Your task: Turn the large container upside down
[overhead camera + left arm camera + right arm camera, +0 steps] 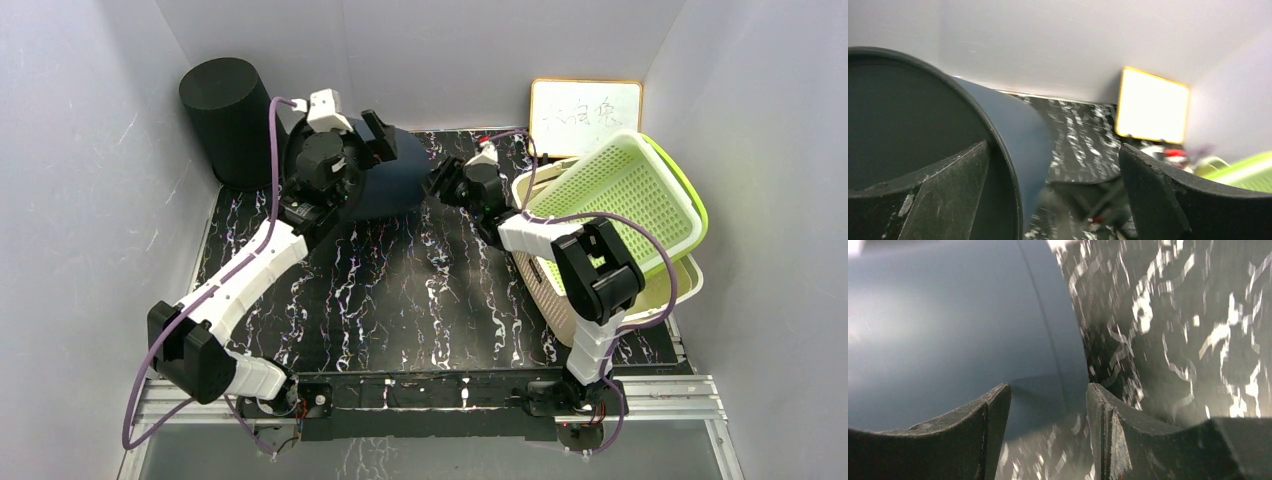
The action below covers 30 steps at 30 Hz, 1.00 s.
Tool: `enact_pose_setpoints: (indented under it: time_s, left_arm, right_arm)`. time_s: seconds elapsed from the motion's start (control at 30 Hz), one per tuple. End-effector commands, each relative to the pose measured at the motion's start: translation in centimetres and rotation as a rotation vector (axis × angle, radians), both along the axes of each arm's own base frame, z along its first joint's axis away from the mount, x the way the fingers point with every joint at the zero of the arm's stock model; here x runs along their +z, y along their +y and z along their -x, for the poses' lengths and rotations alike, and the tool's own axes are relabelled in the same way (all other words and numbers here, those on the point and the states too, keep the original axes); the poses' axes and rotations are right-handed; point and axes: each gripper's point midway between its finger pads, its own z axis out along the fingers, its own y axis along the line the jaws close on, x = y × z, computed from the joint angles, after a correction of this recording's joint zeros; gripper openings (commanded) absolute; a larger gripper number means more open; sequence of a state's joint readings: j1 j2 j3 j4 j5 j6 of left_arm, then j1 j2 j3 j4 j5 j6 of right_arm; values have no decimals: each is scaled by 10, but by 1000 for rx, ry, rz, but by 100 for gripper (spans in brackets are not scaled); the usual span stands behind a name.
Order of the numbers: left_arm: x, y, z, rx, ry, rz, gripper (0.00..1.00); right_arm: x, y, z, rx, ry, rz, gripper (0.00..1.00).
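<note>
The large dark blue container lies tilted on its side at the back of the black marbled mat. My left gripper is open and straddles its rim. In the left wrist view one finger is inside the dark opening and the other is outside the blue wall. My right gripper is open, right next to the container's other end. In the right wrist view the blue wall fills the left side, with its edge lying between the fingers.
A black cylinder stands at the back left corner. A whiteboard leans on the back wall and shows in the left wrist view. A green basket rests tilted on a beige basket at the right.
</note>
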State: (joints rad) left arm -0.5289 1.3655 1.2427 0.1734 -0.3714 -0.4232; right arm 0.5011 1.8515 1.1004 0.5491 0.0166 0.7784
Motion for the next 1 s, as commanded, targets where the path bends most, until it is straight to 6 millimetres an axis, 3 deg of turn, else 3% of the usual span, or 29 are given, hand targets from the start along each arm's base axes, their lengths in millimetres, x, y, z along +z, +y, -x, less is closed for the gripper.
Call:
enact_pose_setpoints:
  time_s: [0.0, 0.23, 0.97]
  left_arm:
    - [11, -57, 8, -206, -35, 68, 98]
    - [-2, -62, 5, -209, -10, 51, 98]
    - [-14, -52, -1, -160, 6, -36, 98]
  right_arm:
    - [-96, 6, 55, 163, 271, 196, 55]
    - [-97, 3, 54, 164, 270, 200, 55]
    - [-90, 5, 51, 180, 252, 192, 54]
